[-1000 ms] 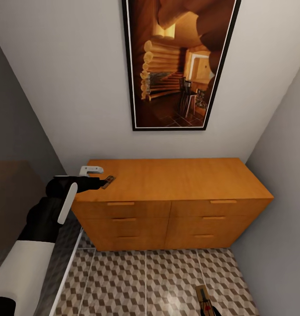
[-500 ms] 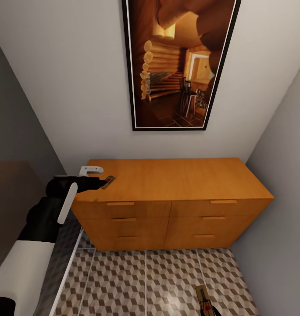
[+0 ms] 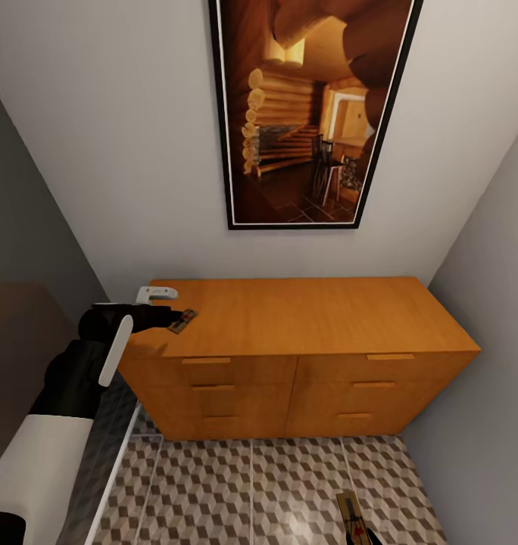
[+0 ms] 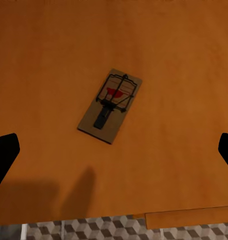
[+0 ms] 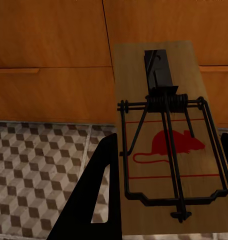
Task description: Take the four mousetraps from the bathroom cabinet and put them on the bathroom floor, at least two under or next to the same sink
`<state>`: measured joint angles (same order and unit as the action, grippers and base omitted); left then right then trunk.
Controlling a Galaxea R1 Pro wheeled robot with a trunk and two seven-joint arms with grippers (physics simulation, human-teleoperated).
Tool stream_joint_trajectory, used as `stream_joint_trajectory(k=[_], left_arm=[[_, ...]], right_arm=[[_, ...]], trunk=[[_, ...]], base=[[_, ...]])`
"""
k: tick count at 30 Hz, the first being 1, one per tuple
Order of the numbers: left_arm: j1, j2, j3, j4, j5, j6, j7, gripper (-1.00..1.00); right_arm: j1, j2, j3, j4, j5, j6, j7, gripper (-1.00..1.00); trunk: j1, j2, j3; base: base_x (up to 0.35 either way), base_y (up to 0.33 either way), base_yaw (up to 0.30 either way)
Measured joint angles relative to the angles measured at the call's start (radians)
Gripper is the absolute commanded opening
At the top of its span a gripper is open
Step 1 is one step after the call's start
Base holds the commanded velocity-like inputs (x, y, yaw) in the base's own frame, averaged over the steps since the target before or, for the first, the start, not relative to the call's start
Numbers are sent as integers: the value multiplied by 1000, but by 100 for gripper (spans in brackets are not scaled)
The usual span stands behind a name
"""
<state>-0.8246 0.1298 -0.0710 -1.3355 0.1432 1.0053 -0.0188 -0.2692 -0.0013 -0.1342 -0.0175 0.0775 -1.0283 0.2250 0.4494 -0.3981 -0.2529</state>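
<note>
- On top of the cabinet (image 3: 304, 314), near its left end, one mousetrap (image 3: 182, 321) lies flat on the orange-brown wood; the left wrist view shows this trap (image 4: 110, 105) lying alone, wire parts up and a red mark on its board.
- The left gripper (image 4: 114, 150) hangs above that trap with its dark fingers spread wide to either side, touching nothing and holding nothing.
- At the lower edge of the head view, a second mousetrap (image 3: 352, 518) shows over the bathroom floor (image 3: 236, 492).
- The right gripper (image 5: 164, 165) appears clamped on this second mousetrap (image 5: 166, 135), a dark finger (image 5: 91, 195) lying along the board's side; the far finger is barely visible, so the hold is a judgement.
- Behind the held trap stand the cabinet's drawer fronts, with patterned tile below.
- Judged from these views, no trap is seen resting on the floor: one is in hand, one waits on the cabinet top, and the other two cannot be accounted for.
- Still to do: grasp the cabinet-top trap, carry the traps to the bathroom sink, and lay at least two beside or under it.
</note>
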Motion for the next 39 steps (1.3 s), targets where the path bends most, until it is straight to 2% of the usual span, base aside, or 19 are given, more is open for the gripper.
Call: stream_joint_trajectory(k=[16, 34, 39], left_arm=[[0, 1, 0, 1, 0, 0, 0, 100], [0, 1, 0, 1, 0, 0, 0, 100], [0, 1, 0, 12, 0, 0, 0, 100]], right_arm=[[0, 2, 0, 0, 0, 0, 1, -100], [0, 3, 0, 0, 0, 0, 0, -100], [0, 3, 0, 0, 0, 0, 1, -100]], trunk=[[0, 0, 0], [0, 0, -11], [0, 0, -11]], base=[[2, 0, 0], [0, 0, 0], [139, 0, 0]])
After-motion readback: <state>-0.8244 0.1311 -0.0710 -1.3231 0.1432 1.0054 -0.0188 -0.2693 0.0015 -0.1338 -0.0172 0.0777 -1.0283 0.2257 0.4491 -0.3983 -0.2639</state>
